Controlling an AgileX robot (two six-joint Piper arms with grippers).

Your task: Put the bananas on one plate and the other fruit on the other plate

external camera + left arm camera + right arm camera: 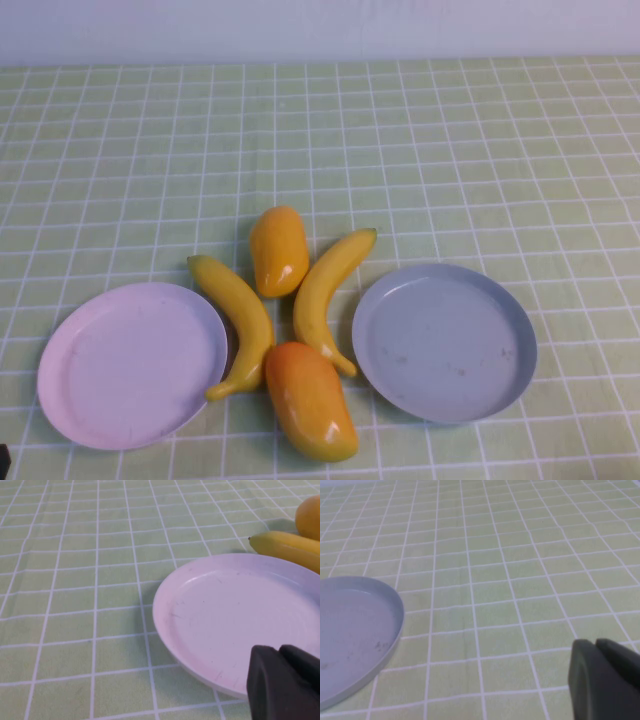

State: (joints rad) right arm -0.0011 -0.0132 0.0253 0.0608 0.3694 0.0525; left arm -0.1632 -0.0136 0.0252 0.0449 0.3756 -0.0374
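We count two bananas (238, 322) and two mangoes (309, 400) bunched at the centre of the green-checked bench (450, 150), the bananas curving side by side with one mango at their 12 o'clock and one at their 6, while the empty pink plate (120, 370) lies at the cluster's 9 o'clock and the empty grey-blue plate (445, 345) at its 3. We judge the glossy fruit light, stiff and slippery, so we would take each banana across its thick middle and each mango across its narrower width. The left gripper (285, 680) hangs well above the table short of the pink plate's near rim and the right gripper (602, 677) over bare cloth beside the grey-blue plate, both with fingers together and holding nothing.
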